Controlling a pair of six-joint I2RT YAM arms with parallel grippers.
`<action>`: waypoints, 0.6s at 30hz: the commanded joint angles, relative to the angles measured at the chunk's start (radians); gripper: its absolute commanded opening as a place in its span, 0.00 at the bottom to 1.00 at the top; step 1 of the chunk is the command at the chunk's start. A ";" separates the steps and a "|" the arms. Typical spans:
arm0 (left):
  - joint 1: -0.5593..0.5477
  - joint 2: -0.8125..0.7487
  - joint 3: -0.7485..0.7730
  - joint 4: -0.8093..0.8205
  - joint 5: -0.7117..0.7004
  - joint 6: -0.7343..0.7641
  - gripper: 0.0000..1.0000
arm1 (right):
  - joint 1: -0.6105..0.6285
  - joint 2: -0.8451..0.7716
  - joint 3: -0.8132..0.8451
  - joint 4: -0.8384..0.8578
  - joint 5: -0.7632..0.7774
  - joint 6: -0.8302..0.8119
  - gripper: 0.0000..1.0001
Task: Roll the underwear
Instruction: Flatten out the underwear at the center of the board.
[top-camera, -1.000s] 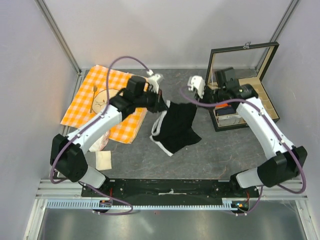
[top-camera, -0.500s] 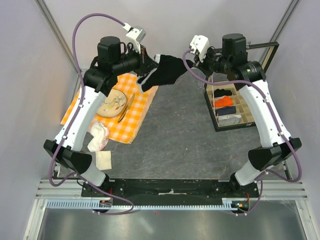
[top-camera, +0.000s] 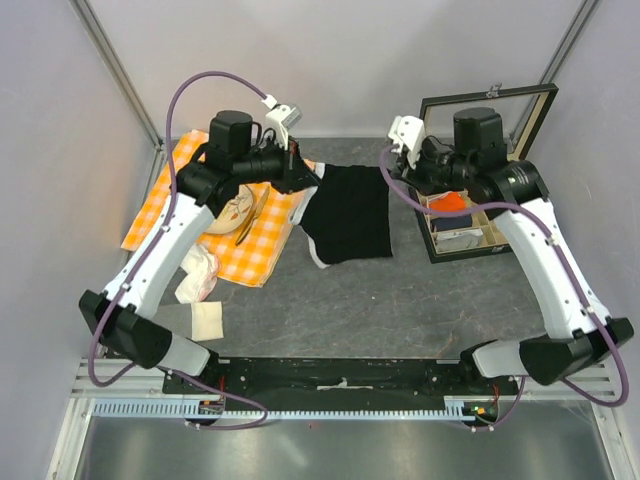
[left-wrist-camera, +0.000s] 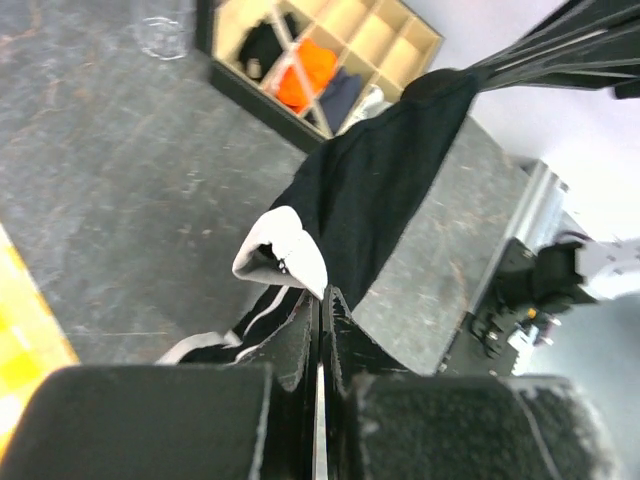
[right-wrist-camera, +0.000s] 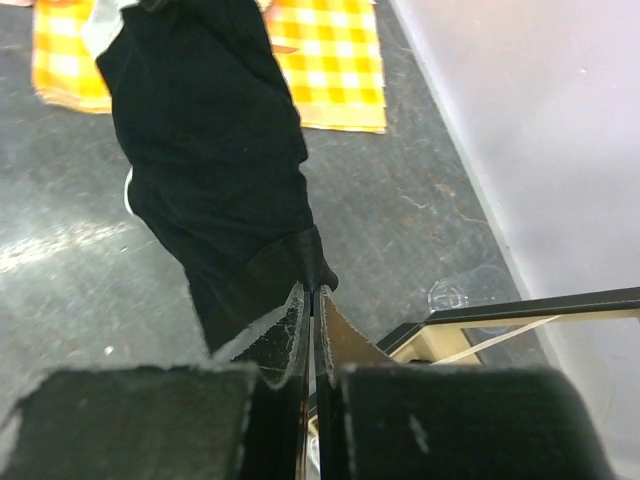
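The underwear (top-camera: 350, 212) is black with white trim and hangs spread between my two grippers above the grey table. My left gripper (top-camera: 313, 177) is shut on its left corner by the white waistband (left-wrist-camera: 285, 252). My right gripper (top-camera: 393, 172) is shut on its right black corner (right-wrist-camera: 300, 262). The cloth drapes down toward the table; its lower edge with white trim (top-camera: 318, 253) lies at the front left. In the right wrist view the black fabric (right-wrist-camera: 215, 150) stretches away toward the left gripper.
An orange checked cloth (top-camera: 265, 240) with a plate (top-camera: 232, 208) lies at the left. An open compartment box (top-camera: 470, 215) with rolled garments stands at the right, its lid (top-camera: 490, 110) upright. A white folded cloth (top-camera: 207, 320) and a crumpled cloth (top-camera: 196, 275) lie at the front left.
Both grippers have gone up with the underwear and come partly back down, so the cloth now hangs spread wide instead of bunched.
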 joint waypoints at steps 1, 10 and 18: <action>-0.062 -0.173 -0.021 0.018 0.106 -0.073 0.02 | 0.017 -0.163 -0.073 -0.034 -0.120 -0.031 0.03; -0.220 -0.388 -0.191 0.016 0.063 -0.208 0.02 | 0.023 -0.379 -0.168 -0.190 -0.293 -0.064 0.03; -0.297 -0.500 -0.323 0.072 0.017 -0.290 0.02 | 0.023 -0.456 -0.249 -0.201 -0.341 -0.021 0.03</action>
